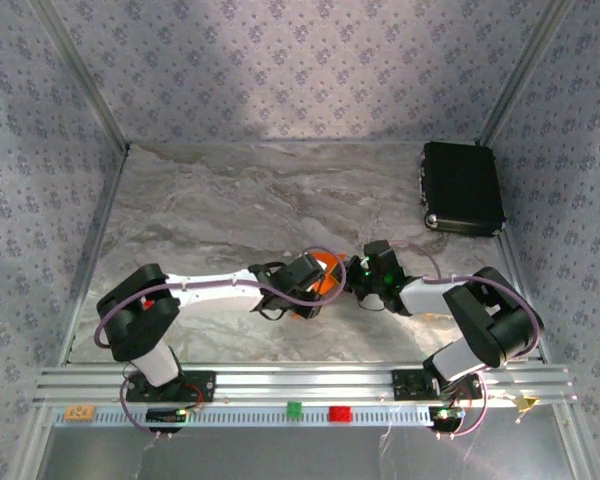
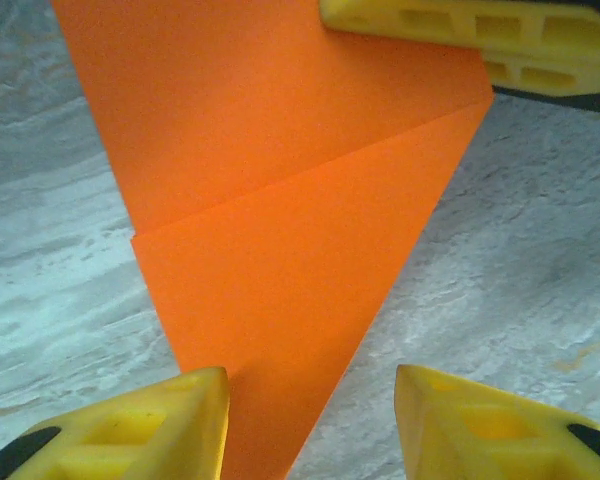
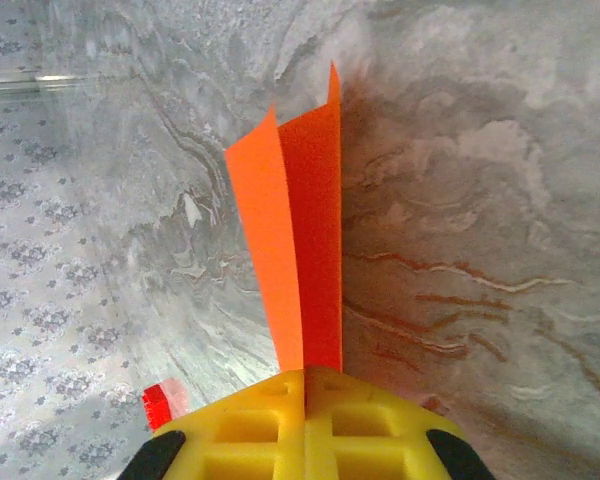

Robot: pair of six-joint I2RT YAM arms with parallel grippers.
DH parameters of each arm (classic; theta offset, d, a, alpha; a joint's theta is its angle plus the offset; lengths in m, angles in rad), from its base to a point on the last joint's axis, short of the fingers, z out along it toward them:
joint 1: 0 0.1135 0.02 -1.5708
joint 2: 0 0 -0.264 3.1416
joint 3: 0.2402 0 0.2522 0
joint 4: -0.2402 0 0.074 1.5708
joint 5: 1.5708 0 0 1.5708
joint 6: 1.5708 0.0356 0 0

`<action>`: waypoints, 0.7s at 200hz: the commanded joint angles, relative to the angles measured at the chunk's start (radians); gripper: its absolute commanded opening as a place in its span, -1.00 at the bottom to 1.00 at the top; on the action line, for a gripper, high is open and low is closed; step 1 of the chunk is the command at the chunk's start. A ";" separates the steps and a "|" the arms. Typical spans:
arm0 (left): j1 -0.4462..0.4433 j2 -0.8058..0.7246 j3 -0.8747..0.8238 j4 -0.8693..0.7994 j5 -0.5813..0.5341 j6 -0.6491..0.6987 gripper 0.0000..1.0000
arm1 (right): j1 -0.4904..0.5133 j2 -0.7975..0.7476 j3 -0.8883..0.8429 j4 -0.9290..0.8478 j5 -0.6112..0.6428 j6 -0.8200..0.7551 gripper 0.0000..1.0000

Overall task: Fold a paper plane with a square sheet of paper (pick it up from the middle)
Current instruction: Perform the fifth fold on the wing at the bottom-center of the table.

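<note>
Pinching one edge of the orange sheet of paper (image 3: 298, 230) with the right pincer (image 3: 305, 378), yellow fingers pressed flat together at the bottom centre of the right wrist view; two faces of paper rising from that grip toward the upper middle of the frame, paler on the left, darker on the right, joined along a straight fold, against the grey marbled worktop (image 3: 480, 200). Viewed from the left wrist: sheet folded, spread over the upper and middle frame, one diagonal edge running from lower left to upper right, a narrowing end pointing to the bottom; right pincer clamped on its upper right corner. Left pincer (image 2: 310, 378) spread wide at the bottom of that frame, the narrow end of the paper passing between its fingers, close beside the one at lower left; contact not discernible. Viewed from above: paper at the centre of the frame, between the two pincer heads, partly covered by the left one. Black box (image 1: 463, 187) at upper right, well apart. Small yellow-orange block (image 1: 78, 411), green block (image 1: 294, 408) and red block (image 1: 339, 413) along the rail (image 1: 280, 382) at the bottom.
</note>
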 commanded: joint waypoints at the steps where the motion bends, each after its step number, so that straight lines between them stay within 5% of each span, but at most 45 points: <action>1: -0.032 0.025 0.044 -0.071 -0.146 0.055 -0.06 | 0.007 -0.012 0.024 -0.022 0.012 0.007 -0.91; 140: -0.093 0.142 0.109 -0.100 -0.253 0.088 -0.27 | -0.003 -0.007 0.019 -0.005 0.000 0.023 -0.91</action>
